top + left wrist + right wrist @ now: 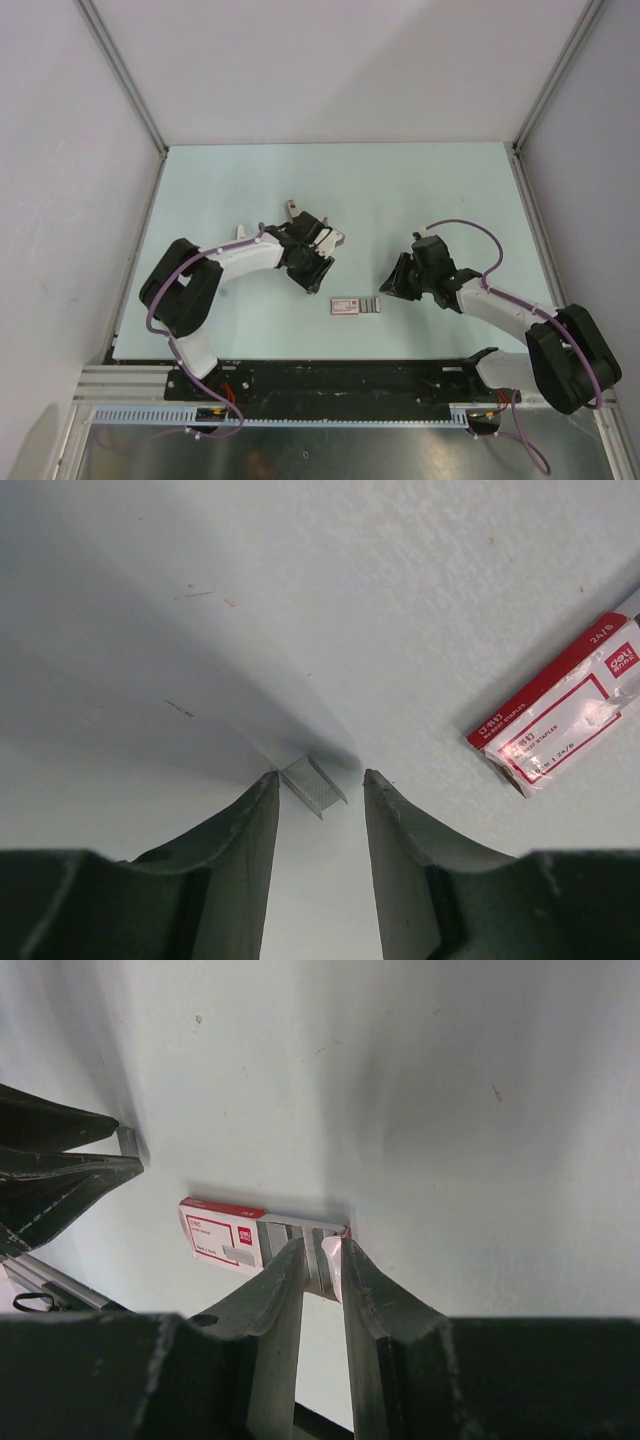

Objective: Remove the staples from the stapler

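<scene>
The left tool (pixel 320 773) gapes around a staples strip (pixel 313 784) lying on the desk (pixel 400 600), probably about to grip it; the right tool (pixel 322 1246), barely parted and empty, hovers beside the box (pixel 222 1232).

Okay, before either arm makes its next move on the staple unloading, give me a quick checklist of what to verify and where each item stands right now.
1. Left gripper open: ok, fingers clearly apart.
2. Staple strip lined up with it: ok, it sits between the left fingertips, unclamped.
3. Stapler located: cannot tell, no view shows it clearly.
4. Right gripper state: ok, fingers nearly together just above the loose staples.
5. Red-and-white box out of the way: not ok, it lies right against those staples.
6. Arms separated: ok, the top view shows a gap between the grippers.
</scene>
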### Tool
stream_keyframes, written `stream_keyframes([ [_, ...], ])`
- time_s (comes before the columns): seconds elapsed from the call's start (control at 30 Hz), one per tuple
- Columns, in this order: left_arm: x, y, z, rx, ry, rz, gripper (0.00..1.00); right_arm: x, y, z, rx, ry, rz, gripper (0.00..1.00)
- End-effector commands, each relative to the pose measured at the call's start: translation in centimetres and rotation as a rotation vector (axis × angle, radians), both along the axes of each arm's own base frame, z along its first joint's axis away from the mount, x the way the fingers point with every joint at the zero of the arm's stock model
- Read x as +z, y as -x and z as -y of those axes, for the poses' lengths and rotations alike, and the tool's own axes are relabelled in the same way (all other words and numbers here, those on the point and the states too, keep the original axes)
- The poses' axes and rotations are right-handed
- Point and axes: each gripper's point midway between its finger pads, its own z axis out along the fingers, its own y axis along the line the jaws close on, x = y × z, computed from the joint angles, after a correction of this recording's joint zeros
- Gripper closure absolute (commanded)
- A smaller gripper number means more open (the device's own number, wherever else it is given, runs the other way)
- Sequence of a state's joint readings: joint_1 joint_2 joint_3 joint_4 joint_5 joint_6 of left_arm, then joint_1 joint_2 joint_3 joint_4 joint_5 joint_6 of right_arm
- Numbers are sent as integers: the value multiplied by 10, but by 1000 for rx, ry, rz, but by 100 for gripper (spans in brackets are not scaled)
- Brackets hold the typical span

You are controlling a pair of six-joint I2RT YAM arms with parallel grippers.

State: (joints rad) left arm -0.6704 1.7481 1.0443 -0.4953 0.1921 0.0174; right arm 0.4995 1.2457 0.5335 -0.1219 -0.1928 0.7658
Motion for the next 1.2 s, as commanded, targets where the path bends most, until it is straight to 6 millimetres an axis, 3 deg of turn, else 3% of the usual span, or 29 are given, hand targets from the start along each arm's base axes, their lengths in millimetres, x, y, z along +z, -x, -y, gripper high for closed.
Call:
stream_keyframes([
  [0.0, -20, 11, -1, -40, -65, -20, 56, 18, -13, -6, 10, -31, 58, 74],
  [0.2, -33, 16, -14, -57, -126, -22, 57, 19, -14, -4, 5, -30, 59, 74],
  [0.6, -29, 16, -19, -51, -130, -2, 59, 17, -15, -2, 7, -26, 56, 74],
  [0.93, -40, 29, -25, -51, -141, -54, 78, 14, -15, -1, 9, -18, 52, 74],
  [1.17, -33, 26, -15, -69, -100, -51, 89, 15, -16, 1, 6, -18, 55, 74],
])
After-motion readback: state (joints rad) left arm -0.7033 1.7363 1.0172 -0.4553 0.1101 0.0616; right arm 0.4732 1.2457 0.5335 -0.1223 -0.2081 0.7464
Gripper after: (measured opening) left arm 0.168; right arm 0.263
